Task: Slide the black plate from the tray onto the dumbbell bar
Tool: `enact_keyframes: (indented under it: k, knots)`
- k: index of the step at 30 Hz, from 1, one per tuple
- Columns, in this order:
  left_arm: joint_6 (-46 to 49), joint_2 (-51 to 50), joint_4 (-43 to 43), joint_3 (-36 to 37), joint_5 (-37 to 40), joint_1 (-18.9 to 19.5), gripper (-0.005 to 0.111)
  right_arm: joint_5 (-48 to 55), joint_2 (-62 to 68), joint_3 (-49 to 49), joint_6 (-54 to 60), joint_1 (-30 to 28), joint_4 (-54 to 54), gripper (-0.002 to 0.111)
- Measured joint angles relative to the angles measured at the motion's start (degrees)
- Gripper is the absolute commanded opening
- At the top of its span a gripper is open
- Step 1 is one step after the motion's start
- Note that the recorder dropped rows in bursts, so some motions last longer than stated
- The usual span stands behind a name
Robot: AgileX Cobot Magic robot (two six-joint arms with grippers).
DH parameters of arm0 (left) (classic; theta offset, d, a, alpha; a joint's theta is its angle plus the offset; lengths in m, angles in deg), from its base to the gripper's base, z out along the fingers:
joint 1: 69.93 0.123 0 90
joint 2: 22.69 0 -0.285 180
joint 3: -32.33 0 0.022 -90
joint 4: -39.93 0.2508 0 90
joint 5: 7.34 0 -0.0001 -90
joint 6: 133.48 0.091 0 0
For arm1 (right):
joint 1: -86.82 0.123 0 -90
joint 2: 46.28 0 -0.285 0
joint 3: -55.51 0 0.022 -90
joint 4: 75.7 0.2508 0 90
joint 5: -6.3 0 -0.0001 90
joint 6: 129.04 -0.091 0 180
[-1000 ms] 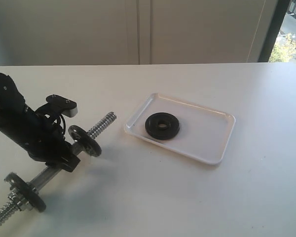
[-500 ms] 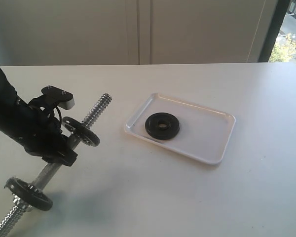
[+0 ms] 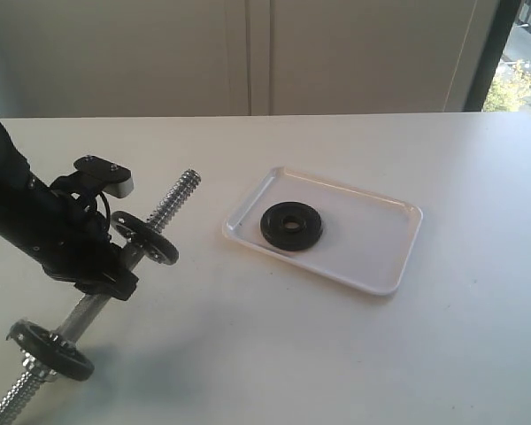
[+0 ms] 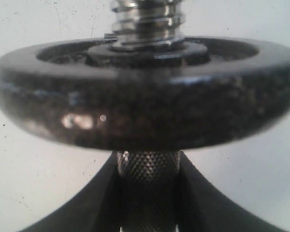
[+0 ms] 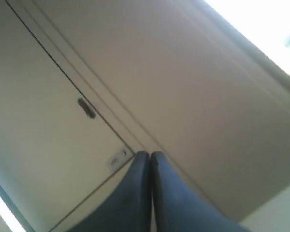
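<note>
1. Gripping the knurled shaft of the long chrome steel dumbbell bar [image 3: 82, 312], the black left end effector [image 3: 113, 270] is clamped shut on it. In the left wrist view its dark fingers [image 4: 93, 218] press against both sides of the knurling with no gap.
2. Bar attitude: aslant, toward the left edge of the white table [image 3: 336, 354] as the exterior view shows it. The bare threaded end points up and toward the far edge. Whether the low end touches the table cannot be told.
3. Two dull grey-black round discs are on the bar. The upper disc [image 3: 146, 239] sits just beyond the end effector toward the threaded end. The lower disc [image 3: 51, 350] sits near the low end. The left wrist view shows the upper disc edge-on, directly past the fingers, with thread emerging beyond it.
4. The small glossy black plate with a central hole [image 3: 308, 235] lies flat in the shallow white rectangular plastic tray [image 3: 372, 239], in the part of the tray nearest the bar. It is not on the bar and is well apart from the threaded end.
5. Tray position: mid-table, set skew to the far edge and well in from it.
6. Right end effector [image 5: 151, 164]: fingers closed together, only a thin seam between them, nothing held. It points at a pale panelled wall. It does not appear in the exterior view.
</note>
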Motion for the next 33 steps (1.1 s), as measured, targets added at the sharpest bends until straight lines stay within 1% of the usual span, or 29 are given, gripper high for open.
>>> enact_keyframes:
  k: [2,4,10,13,15,19,24,27,33]
  knots:
    - [0.0,0.0,0.0,0.0,0.0,0.0,0.0,5.74,3.82,-2.05,-0.45,0.0,1.45,0.0]
    - [0.0,0.0,-0.11,0.0,0.0,0.0,0.0,9.33,10.39,-5.1,0.71,0.0,1.62,0.0]
    - [0.0,0.0,-0.44,0.09,0.0,0.0,0.0,20.53,30.57,-18.86,16.61,0.0,-4.38,0.0]
    - [0.13,0.0,-0.66,0.09,0.04,0.0,0.0,27.17,40.17,-26.06,25.14,0.54,-5.87,0.0]
    - [0.13,0.0,-0.66,0.09,0.04,0.0,0.0,30.38,46.21,-30.55,28.78,1.39,-6.22,0.0]
    - [0.13,0.0,-0.77,0.09,0.13,0.0,0.0,35.48,58.38,-39.56,31.49,5.25,-6.47,0.0]
    - [0.13,0.0,-0.88,0.09,0.13,0.0,0.0,37.13,69.8,-48.74,34.08,11.36,-6.55,0.0]
    - [0.13,0.0,-0.88,0.11,0.13,0.0,0.0,39.77,76.32,-53.76,36.26,14.53,-7.16,0.0]
    - [0.13,0.0,-0.88,0.11,0.13,0.0,0.0,47.41,90.35,-64.0,37.04,19.31,-12.64,0.0]
